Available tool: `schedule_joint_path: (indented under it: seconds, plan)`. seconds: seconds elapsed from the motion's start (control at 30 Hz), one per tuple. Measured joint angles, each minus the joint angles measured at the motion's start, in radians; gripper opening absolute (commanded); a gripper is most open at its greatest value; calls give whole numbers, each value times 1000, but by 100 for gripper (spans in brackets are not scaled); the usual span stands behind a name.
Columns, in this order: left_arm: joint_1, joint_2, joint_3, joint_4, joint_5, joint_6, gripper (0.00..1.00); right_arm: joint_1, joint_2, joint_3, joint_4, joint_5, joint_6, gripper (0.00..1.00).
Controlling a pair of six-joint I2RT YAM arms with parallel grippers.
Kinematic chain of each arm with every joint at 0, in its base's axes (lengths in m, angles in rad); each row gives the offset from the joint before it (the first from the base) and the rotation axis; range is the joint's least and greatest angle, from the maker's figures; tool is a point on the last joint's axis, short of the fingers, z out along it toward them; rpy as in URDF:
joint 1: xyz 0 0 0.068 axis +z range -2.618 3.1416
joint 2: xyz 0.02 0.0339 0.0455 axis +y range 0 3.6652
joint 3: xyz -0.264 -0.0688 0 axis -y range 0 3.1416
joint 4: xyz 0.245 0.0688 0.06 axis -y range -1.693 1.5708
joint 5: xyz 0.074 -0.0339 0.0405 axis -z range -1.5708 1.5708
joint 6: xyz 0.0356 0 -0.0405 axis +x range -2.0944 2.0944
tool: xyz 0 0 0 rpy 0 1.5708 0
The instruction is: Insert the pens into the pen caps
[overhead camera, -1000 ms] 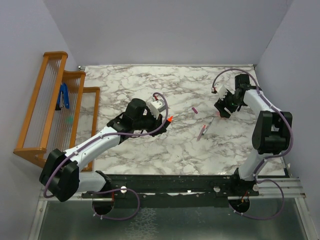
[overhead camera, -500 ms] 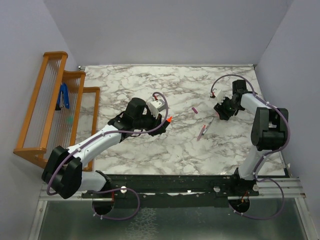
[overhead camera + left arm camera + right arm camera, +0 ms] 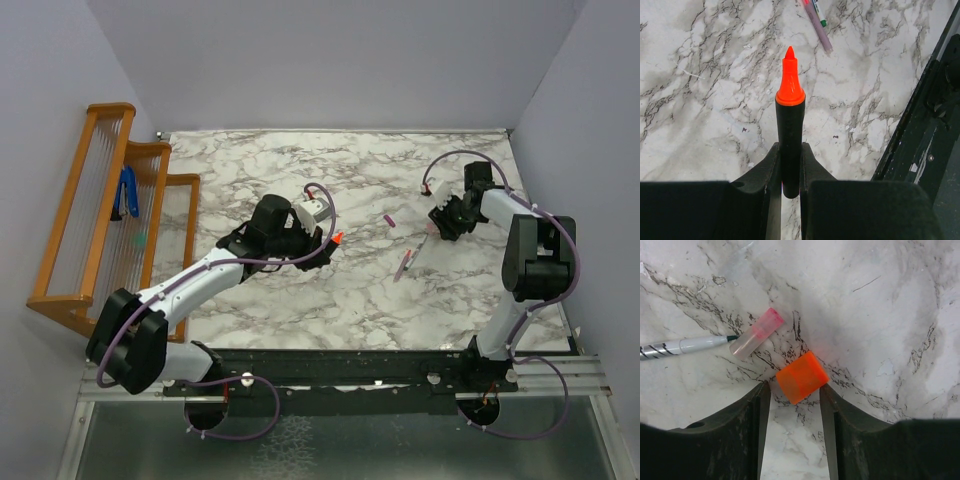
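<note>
The left gripper (image 3: 790, 152) is shut tight on the black marker (image 3: 790, 127), and the marker's orange tip points toward 1 to 2 o'clock in the top view, above the middle of the table (image 3: 250, 165). The right gripper (image 3: 795, 386) is down at about 2 o'clock on the table. Its jaws stand half wide, one on each side of the orange cap (image 3: 801, 377). I cannot tell if they squeeze it yet. The pale pink cap (image 3: 756, 334) lies at 10 o'clock from the orange cap, next to a thin pen (image 3: 685, 345). The step looks like picking up the orange cap. Next, the jaws need to pinch it, lift it, and turn its open end to the marker's tip.
</note>
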Motion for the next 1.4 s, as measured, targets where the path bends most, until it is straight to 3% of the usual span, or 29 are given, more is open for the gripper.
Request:
schedule_joint_path:
  seconds: [0.7, 1.4]
  plan:
    - [11, 25, 0, 0, 1, -1, 0, 0, 13, 10, 66, -6, 87, 51]
    - [12, 32, 0, 0, 14, -2, 0, 20, 28, 12, 125, -14, 285, 54]
